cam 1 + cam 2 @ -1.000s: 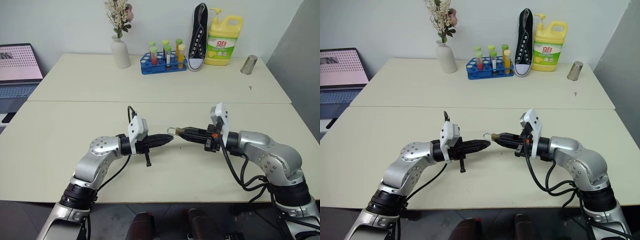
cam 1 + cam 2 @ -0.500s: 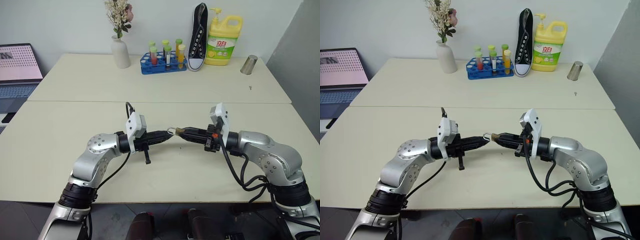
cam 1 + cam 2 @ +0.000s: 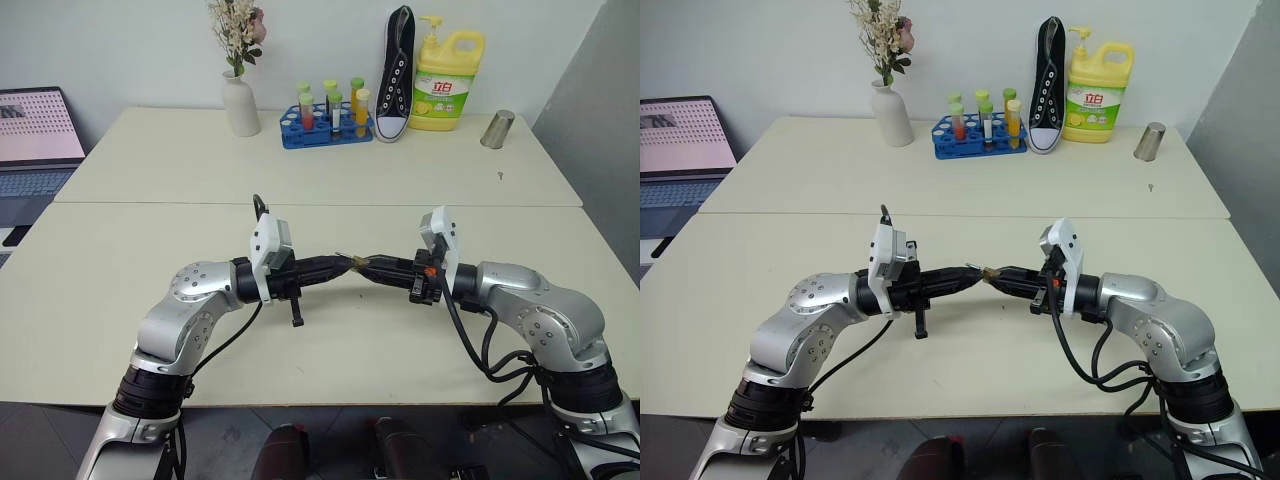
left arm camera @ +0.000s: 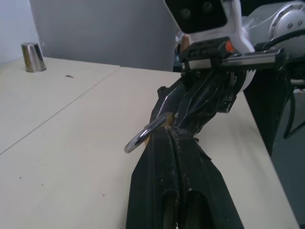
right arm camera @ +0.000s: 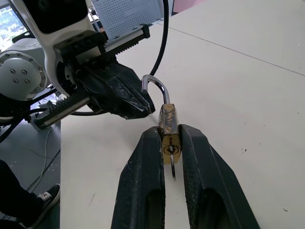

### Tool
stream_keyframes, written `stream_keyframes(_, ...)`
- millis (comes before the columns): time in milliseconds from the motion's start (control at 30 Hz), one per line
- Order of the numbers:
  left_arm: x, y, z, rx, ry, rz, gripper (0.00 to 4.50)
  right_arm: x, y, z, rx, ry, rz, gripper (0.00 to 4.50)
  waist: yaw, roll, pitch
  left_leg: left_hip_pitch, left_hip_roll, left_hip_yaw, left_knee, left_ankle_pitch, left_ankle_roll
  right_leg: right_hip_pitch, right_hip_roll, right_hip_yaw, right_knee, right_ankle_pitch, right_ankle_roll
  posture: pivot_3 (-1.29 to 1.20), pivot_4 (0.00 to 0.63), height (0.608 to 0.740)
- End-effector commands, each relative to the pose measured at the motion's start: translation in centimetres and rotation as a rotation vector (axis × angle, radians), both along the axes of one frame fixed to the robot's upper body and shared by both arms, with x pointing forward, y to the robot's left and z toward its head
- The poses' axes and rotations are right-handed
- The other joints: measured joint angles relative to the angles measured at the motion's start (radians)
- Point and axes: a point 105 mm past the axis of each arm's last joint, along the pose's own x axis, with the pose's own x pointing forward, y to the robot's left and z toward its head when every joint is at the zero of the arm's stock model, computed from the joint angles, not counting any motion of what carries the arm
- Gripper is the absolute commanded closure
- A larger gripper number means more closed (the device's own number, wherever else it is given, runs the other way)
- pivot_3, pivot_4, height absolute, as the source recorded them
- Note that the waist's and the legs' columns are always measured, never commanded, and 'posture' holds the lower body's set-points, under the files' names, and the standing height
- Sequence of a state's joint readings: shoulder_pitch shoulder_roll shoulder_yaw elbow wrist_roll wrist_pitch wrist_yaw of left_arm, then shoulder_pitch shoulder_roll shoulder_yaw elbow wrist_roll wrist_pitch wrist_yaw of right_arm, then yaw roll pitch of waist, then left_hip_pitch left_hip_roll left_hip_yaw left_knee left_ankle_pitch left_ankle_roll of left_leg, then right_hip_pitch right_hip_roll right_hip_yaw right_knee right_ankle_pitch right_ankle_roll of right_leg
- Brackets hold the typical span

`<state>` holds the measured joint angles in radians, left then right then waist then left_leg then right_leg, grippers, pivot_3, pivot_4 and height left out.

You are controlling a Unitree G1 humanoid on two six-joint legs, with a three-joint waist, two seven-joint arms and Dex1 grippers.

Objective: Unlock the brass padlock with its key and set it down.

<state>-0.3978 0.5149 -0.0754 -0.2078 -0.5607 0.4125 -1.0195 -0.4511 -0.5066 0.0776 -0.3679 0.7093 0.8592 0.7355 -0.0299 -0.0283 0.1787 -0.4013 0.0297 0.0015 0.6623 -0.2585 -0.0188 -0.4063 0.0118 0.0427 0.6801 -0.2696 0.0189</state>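
The brass padlock (image 5: 168,125) is clamped by its golden body between the fingers of my right gripper (image 5: 169,130), above the table (image 3: 150,260). Its silver shackle (image 5: 158,87) points toward my left arm. The thin key (image 5: 172,169) sticks out of the padlock's base, back between the right fingers. My left gripper (image 4: 167,130) is shut, holding nothing. Its tip is right up against the padlock, with the shackle (image 4: 142,136) looping just beside it. In the head view the two grippers meet tip to tip, the left gripper (image 3: 342,266) against the right gripper (image 3: 363,266).
Along the table's far edge stand a white vase of flowers (image 3: 240,104), a blue rack of tubes (image 3: 326,126), a black shoe (image 3: 397,74), a yellow detergent bottle (image 3: 447,82) and a metal cup (image 3: 497,130). A laptop (image 3: 36,140) sits at far left.
My left gripper has risen and closed in from lower left until its tip meets the padlock. The right gripper and the padlock have stayed put.
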Motion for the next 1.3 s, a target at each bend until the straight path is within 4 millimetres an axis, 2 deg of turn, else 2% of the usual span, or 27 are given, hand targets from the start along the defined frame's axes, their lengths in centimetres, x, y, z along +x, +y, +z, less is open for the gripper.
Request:
stream_keyframes(33,-0.3,-0.2,2.1,-0.044,-0.052,-0.010,4.50,-0.4,0.0,0.7,0.011,-0.035,0.020,4.35,0.000,0.000,0.000,0.000,0.000,0.000,0.000,0.000,0.000,0.000,0.000,0.000,0.000,0.000,0.000,0.00,0.150,0.740)
stream_keyframes(633,0.5,-0.4,2.8,-0.045,-0.067,0.027,4.50,-0.4,0.1,0.6,0.003,-0.034,0.024,4.35,0.000,0.000,0.000,0.000,0.000,0.000,0.000,0.000,0.000,0.000,0.000,0.000,0.000,0.000,0.000,0.00,0.150,0.740)
stream_keyframes(800,1.1,0.6,2.5,0.057,-0.162,0.098,4.50,-0.4,-0.1,0.5,0.001,-0.023,0.019,4.35,0.000,0.000,0.000,0.000,0.000,0.000,0.000,0.000,0.000,0.000,0.000,0.000,0.000,0.000,0.000,0.00,0.150,0.740)
stream_keyframes(933,0.7,3.0,0.9,0.301,-0.395,0.059,4.50,-0.2,-0.8,0.0,-0.009,0.053,-0.010,4.35,-0.001,0.001,0.000,0.000,0.000,0.001,-0.001,0.000,0.000,0.000,0.000,0.001,0.000,0.000,0.000,0.00,0.150,0.740)
stream_keyframes(1033,0.8,4.1,-0.1,0.381,-0.439,0.036,3.90,0.0,-1.1,-0.6,-0.030,0.104,-0.028,4.35,0.001,0.001,0.000,0.000,0.000,0.001,-0.001,0.000,0.000,0.000,0.000,0.001,0.000,0.000,-0.001,0.00,0.150,0.740)
stream_keyframes(1200,-1.1,4.2,-1.3,0.456,-0.467,-0.090,2.29,0.1,-1.4,-1.7,-0.048,0.226,-0.039,4.35,0.000,0.001,0.001,0.000,0.000,0.001,-0.001,0.000,0.000,-0.001,-0.001,0.001,-0.001,0.000,-0.001,0.00,0.150,0.740)
stream_keyframes(1300,-2.3,4.5,-2.9,0.528,-0.473,-0.172,1.37,-0.1,-1.3,-2.7,-0.055,0.340,-0.025,4.35,0.000,0.001,0.001,0.000,0.000,0.002,-0.001,0.000,0.000,-0.001,-0.001,0.001,-0.001,0.000,-0.001,0.00,0.150,0.740)
